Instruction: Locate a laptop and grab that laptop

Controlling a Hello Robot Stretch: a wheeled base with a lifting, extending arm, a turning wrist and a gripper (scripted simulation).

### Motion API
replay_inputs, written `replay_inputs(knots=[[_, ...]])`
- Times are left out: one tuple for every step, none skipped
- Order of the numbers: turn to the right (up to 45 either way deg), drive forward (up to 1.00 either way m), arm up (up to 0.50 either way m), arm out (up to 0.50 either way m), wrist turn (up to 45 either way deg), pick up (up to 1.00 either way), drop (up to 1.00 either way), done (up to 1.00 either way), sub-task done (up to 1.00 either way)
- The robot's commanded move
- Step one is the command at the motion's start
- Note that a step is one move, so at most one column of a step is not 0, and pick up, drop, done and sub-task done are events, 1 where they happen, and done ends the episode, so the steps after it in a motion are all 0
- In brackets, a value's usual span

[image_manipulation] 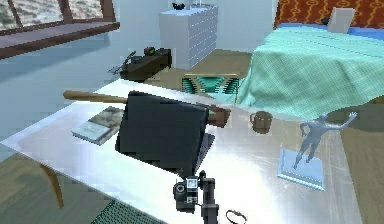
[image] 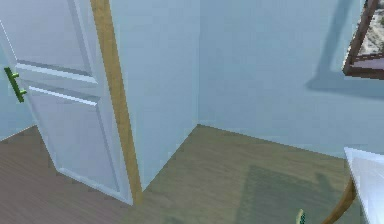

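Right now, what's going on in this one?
The robot stands beside a glossy pale table, with its arm out over the near edge. The fingers sit just in front of an open dark laptop that stands on the tabletop; whether they hold anything cannot be told. A bat, a book, a small brown cup and a statue share the table. Ahead is a white door.

Forward view faces door (image: 60,60) closely; arm side view overlooks table (image_manipulation: 250,165) (shared corner).

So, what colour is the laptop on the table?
The laptop is plain black, with no pattern; the arm side view shows it best.
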Motion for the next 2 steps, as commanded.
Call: replay_inputs(knots=[[0.0, 0.00, 0.00, 0.00, 0.0, 1.00, 0.00, 0.00, 0.00], [0.0, 0.00, 0.10, 0.00, 0.0, 0.00, 0.00, 0.00, 0.00]])
